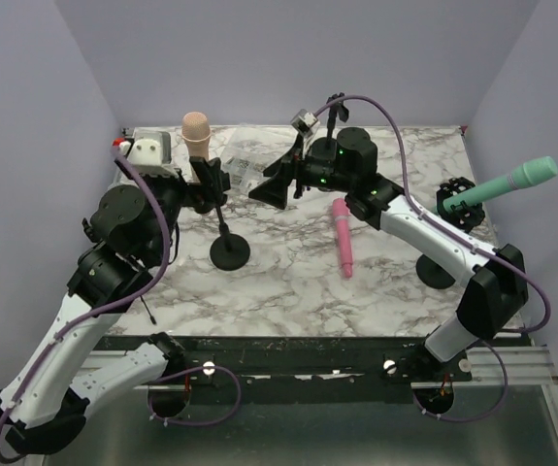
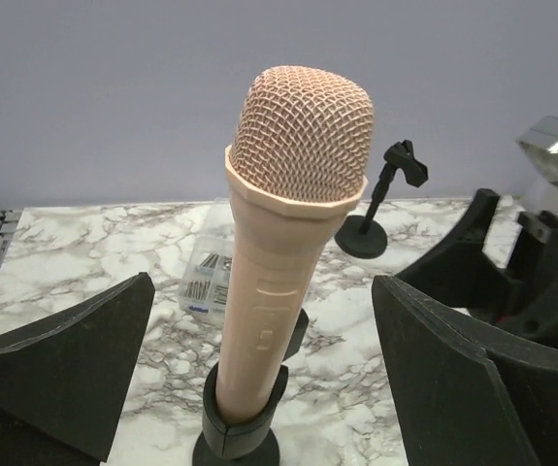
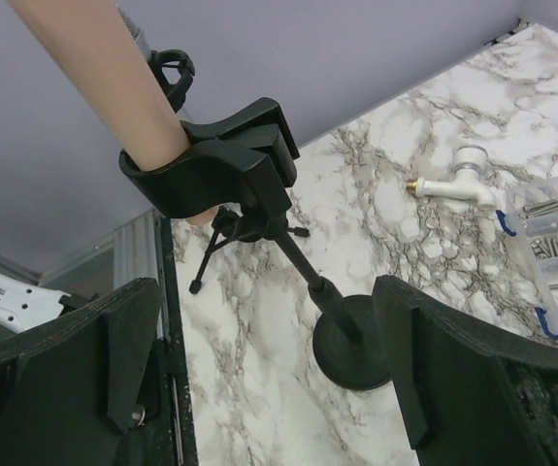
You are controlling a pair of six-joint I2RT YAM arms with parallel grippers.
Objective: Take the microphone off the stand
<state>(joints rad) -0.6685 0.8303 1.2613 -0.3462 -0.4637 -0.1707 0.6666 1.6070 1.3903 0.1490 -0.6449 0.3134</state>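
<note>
left fingers [image 2: 65, 374] spread wide either side of the peach microphone [image 2: 298, 146], not touching it; right fingers [image 3: 473, 374] also open, just right of the stand [image 3: 298, 262]. Mic sits upright in the stand's clip [image 2: 240, 435] on the bench [image 1: 288, 282]. Stand base cut off in left wrist view; mic head out of frame in right wrist view.

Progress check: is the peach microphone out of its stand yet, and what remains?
Approach looks done: the left gripper straddles the peach microphone, open; the right gripper, open, faces the stand. In hand: nothing gripped, the microphone sits in the clip. Remaining: close, steady the stand, lift it out.
</note>
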